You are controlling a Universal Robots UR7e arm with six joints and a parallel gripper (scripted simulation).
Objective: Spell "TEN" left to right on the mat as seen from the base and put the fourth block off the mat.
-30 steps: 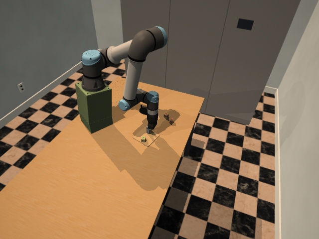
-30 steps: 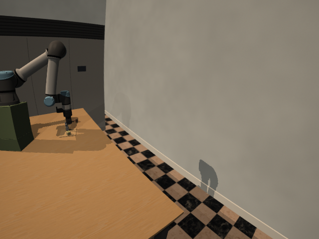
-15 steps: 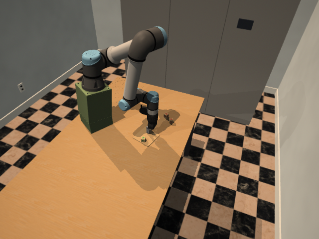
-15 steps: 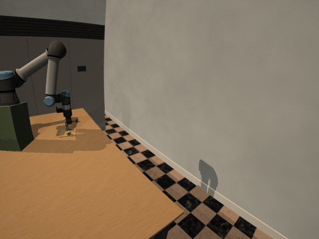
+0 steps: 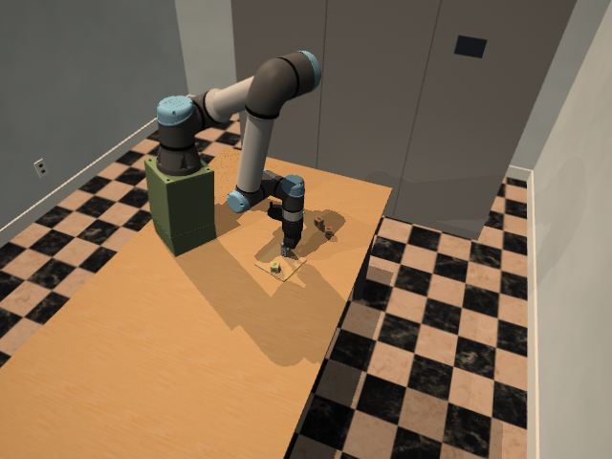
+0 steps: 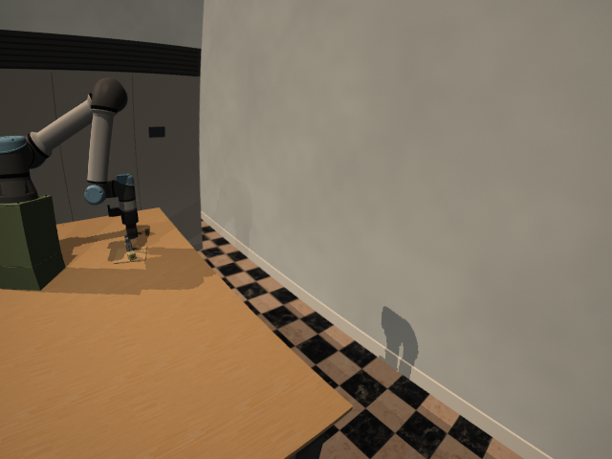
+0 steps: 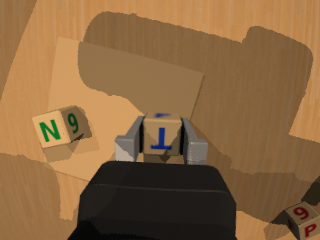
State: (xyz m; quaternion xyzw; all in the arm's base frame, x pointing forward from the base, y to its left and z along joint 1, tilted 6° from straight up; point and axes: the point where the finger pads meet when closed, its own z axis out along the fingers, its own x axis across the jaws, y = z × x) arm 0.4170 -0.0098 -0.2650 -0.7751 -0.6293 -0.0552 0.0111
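T block, clasped in the tool beside N block, could land partly off the mat if released too near its edge, or nudge the mat askew if lowered while travelling sideways.

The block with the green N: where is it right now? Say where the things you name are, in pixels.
In the wrist view, the green N block [image 5: 274, 267] [image 6: 130, 255] [image 7: 56, 128] sits on the mat [image 5: 292, 269] [image 7: 70, 65], left of the blue T block [image 7: 162, 139] between the fingers.
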